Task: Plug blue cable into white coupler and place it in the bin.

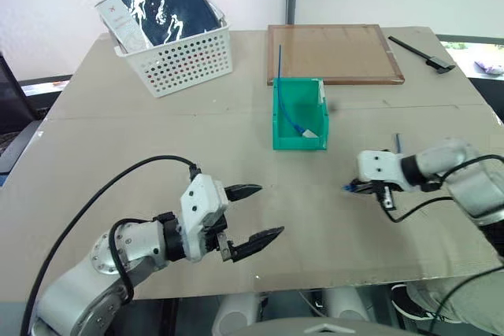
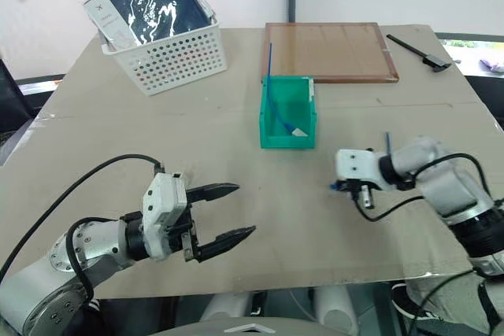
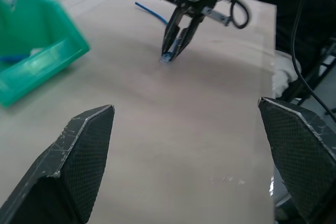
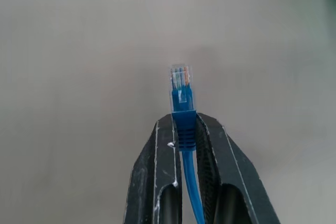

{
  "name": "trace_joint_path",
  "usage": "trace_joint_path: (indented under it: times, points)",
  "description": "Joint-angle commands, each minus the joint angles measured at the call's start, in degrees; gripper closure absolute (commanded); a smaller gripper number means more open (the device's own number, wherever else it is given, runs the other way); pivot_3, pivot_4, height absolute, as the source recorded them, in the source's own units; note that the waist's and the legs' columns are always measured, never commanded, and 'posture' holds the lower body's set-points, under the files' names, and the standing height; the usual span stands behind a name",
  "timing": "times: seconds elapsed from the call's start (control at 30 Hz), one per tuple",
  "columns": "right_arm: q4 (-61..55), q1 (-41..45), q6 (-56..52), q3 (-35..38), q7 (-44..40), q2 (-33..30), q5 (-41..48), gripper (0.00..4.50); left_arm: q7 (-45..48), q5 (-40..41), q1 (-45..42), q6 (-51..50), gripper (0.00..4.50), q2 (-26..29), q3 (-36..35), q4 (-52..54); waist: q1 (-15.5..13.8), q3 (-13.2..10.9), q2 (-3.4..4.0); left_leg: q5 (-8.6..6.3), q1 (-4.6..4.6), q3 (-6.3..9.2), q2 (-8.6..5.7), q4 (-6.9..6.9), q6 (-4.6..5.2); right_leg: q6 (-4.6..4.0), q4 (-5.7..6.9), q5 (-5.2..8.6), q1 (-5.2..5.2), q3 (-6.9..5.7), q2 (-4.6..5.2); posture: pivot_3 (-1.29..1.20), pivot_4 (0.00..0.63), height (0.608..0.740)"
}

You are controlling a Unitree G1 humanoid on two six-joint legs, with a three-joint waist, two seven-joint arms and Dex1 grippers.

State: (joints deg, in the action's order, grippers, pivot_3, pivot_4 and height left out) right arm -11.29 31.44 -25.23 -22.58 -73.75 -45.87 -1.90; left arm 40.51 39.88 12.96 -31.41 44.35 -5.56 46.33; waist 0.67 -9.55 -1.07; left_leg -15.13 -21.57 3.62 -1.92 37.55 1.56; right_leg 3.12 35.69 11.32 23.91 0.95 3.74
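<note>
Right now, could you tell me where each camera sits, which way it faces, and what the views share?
Head cameras, left and right eye: look forward and down over the table; both arms show, with the green bin ahead.
Left wrist camera: looks along the open left gripper toward the right gripper and the bin.
Right wrist camera: looks down its shut fingers at the blue cable, clear plug foremost.
Shared: head and left wrist views both show the right gripper pinching the cable.

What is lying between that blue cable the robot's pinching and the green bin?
Nothing visible. The right gripper is shut on the blue cable, and only bare table shows between it and the green bin. The bin already holds another blue cable with a white piece.
</note>
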Motion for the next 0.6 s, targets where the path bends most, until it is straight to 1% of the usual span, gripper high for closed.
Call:
trace_joint_path:
  times: [0.03,0.1,0.2,0.23,0.3,0.33,0.37,0.4,0.43,0.47,0.53,0.6]
  points:
    - [-1.7,5.3,-6.8,-6.2,2.5,7.0,-3.0,4.47,2.2,-7.4,-0.1,7.2,0.0,-0.4,0.4,-6.9,0.0,0.0,0.01,0.0,0.02,0.0,0.0,0.0,0.0,0.0,0.0,0.0,0.0,0.0,0.0,0.0,0.15,0.74]
    - [0.3,7.1,-7.1,-9.1,3.3,10.0,-4.8,4.47,3.8,-10.1,-1.7,10.0,0.0,-0.6,1.3,-11.9,-0.2,0.0,0.01,0.01,0.0,0.05,-0.01,-0.01,-0.01,-0.02,0.01,0.0,0.01,-0.05,-0.01,0.0,0.15,0.74]
    - [4.3,9.0,-4.1,-13.4,3.4,13.6,-6.7,4.47,6.8,-11.8,-3.8,12.5,0.0,-0.6,1.9,-17.5,-0.5,0.0,-0.02,0.01,-0.12,0.16,-0.09,0.0,-0.02,-0.04,-0.03,-0.01,0.06,-0.12,0.03,0.0,0.15,0.74]
    - [5.6,9.3,-3.8,-13.5,4.1,14.9,-6.6,4.12,7.3,-13.0,-3.9,13.5,0.0,-0.6,2.4,-18.6,-0.4,0.0,-0.02,0.02,-0.14,0.16,-0.13,0.0,-0.04,-0.03,-0.04,-0.02,0.08,-0.11,0.08,0.0,0.15,0.74]
    - [7.4,9.7,-2.7,-13.6,4.7,16.3,-6.8,3.23,7.4,-15.5,-3.6,14.7,0.0,-0.5,3.4,-19.8,0.1,0.0,-0.09,0.06,-0.13,0.12,-0.13,0.0,-0.12,0.0,-0.05,-0.04,0.09,-0.09,0.12,0.0,0.15,0.74]
    - [7.9,9.8,-2.2,-13.6,4.6,16.6,-7.0,2.91,7.6,-16.2,-3.6,15.1,0.0,-0.6,3.7,-20.1,0.3,0.0,-0.09,0.06,-0.12,0.12,-0.13,-0.01,-0.12,0.09,-0.05,-0.09,0.1,-0.09,0.12,0.0,0.15,0.74]
    - [8.0,9.7,-1.8,-13.0,4.5,16.6,-6.7,2.4,8.0,-16.7,-3.8,15.5,0.0,-0.9,4.4,-20.6,0.4,0.0,-0.09,0.05,-0.09,0.1,-0.12,-0.05,-0.11,0.18,-0.04,-0.14,0.1,-0.06,0.12,0.0,0.15,0.74]
    - [7.3,9.4,-1.9,-11.4,4.2,16.0,-5.5,1.96,8.7,-16.7,-4.2,15.4,0.0,-1.1,5.3,-20.9,0.3,0.0,-0.09,0.04,-0.07,0.1,-0.11,-0.08,-0.1,0.18,-0.04,-0.16,0.11,-0.07,0.1,0.0,0.15,0.74]
    - [5.7,8.6,-2.2,-8.4,4.0,15.1,-3.5,1.43,9.6,-17.5,-4.9,16.0,0.0,-1.2,6.6,-21.5,0.2,0.0,-0.07,0.02,-0.06,0.13,-0.09,-0.1,-0.07,0.17,-0.02,-0.16,0.11,-0.1,0.09,0.0,0.15,0.74]
    - [3.6,7.4,-1.7,-5.2,3.5,14.0,-0.9,1.06,10.5,-18.3,-5.5,16.7,0.0,-1.3,7.8,-22.1,0.0,0.0,-0.06,0.02,-0.08,0.16,-0.08,-0.11,-0.06,0.16,-0.01,-0.16,0.14,-0.14,0.09,0.0,0.15,0.74]
    - [-0.7,4.7,-1.9,0.2,3.1,12.7,4.1,0.03,11.6,-19.1,-6.9,17.4,0.0,-1.7,9.2,-23.2,-0.4,0.0,-0.02,0.02,-0.2,0.3,-0.11,-0.09,-0.07,0.16,-0.01,-0.16,0.17,-0.23,0.1,0.0,0.15,0.74]
    - [-6.5,-0.8,-1.6,6.0,3.2,10.6,8.9,0.01,12.3,-19.9,-9.0,17.6,0.0,-2.5,10.9,-24.5,-0.8,-0.1,0.01,0.02,-0.26,0.29,-0.16,-0.09,-0.06,0.17,-0.03,-0.17,0.2,-0.23,0.18,0.0,0.15,0.74]
